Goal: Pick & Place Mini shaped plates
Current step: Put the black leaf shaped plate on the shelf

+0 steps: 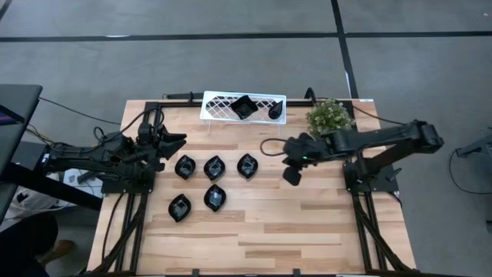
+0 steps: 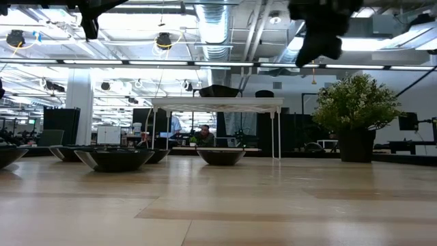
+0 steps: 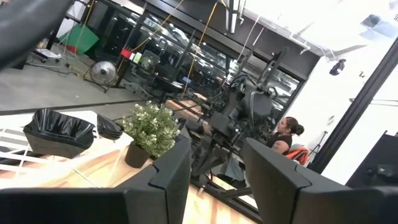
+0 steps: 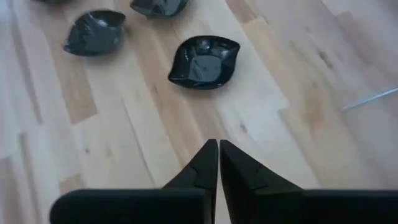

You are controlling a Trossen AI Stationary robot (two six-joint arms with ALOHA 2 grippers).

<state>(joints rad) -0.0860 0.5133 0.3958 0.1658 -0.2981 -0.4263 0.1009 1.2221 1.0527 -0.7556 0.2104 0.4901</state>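
Five plates mid-table, two on rack; right gripper clenched empty above table beside nearest plate; left gripper released, parked; descending clenched risks knocking plate aside

White lattice rack and bushy plant on wooden table

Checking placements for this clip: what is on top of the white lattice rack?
On the white lattice rack sit a square black plate near its middle and a narrower dark plate toward the plant end. Whether more plates lie stacked under either cannot be seen.
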